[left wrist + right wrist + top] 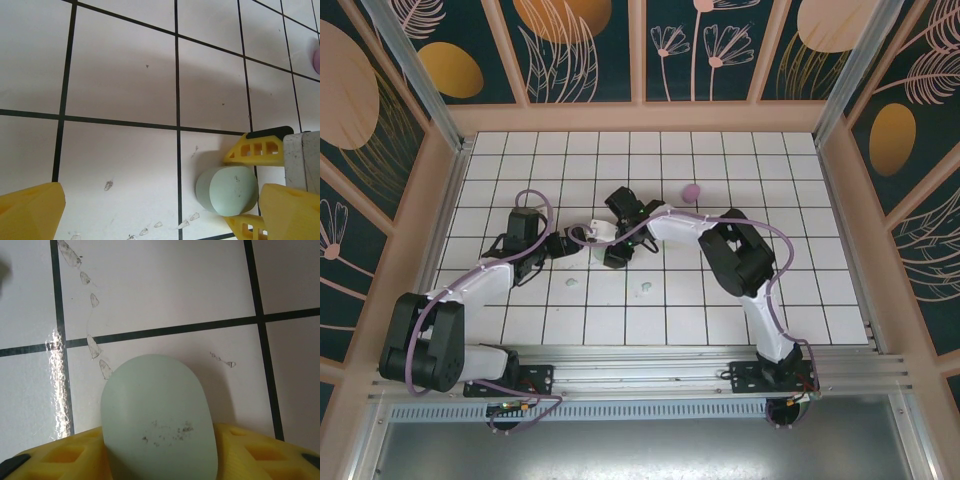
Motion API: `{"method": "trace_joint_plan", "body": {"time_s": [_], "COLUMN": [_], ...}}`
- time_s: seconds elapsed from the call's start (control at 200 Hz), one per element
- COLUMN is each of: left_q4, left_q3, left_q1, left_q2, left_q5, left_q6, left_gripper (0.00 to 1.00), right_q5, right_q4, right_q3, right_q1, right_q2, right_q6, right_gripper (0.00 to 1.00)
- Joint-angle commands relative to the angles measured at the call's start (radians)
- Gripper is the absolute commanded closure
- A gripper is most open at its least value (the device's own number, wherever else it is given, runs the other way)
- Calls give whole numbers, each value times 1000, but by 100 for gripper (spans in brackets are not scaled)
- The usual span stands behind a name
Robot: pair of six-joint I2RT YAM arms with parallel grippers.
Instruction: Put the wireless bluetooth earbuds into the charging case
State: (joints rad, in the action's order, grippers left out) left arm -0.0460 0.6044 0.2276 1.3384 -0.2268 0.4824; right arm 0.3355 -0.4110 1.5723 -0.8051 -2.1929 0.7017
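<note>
The mint charging case [157, 415] sits between the right gripper's [157, 452] yellow fingers, its near end cut off. Whether it is clamped or merely flanked cannot be told. The left gripper [160, 212] gapes wide just left of it. Two mint earbuds [645, 290] lie nearer, tiny blurs.

Nothing legible is showing: no text, label, brand mark or number is appearing on the tiled bench [720, 300] or objects.
</note>
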Motion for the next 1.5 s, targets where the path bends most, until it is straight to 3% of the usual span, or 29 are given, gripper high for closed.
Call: {"method": "trace_joint_plan", "body": {"time_s": [0.0,0.54,0.911,1.106,1.341,1.426,1.496], "left_q4": [18,-12,-68,-150,-448,-533,-496], "left_q3": [26,-14,-30,-30,-89,-119,-99], "left_q1": [0,0,1,-1,6,26,54], "left_q2": [-3,-84,-167,-220,-311,-359,-382], "left_q5": [-12,-41,-125,-293,-558,-598,-609], "left_q6": [-25,-114,-189,-236,-222,-242,-308], "left_gripper": [2,2,7,12,16,13,12], "right_q5": [37,99,214,270,298,304,300], "right_q4": [-47,-30,-65,-152,-309,-365,-413], "right_q3": [45,14,-95,-131,-112,-87,-59], "right_q1": [-15,7,95,158,184,181,173], "right_q2": [-43,-6,201,338,479,516,538], "right_q6": [18,-27,-74,-73,-52,-55,-58], "right_gripper": [47,69,73,74,75,75,75]}}
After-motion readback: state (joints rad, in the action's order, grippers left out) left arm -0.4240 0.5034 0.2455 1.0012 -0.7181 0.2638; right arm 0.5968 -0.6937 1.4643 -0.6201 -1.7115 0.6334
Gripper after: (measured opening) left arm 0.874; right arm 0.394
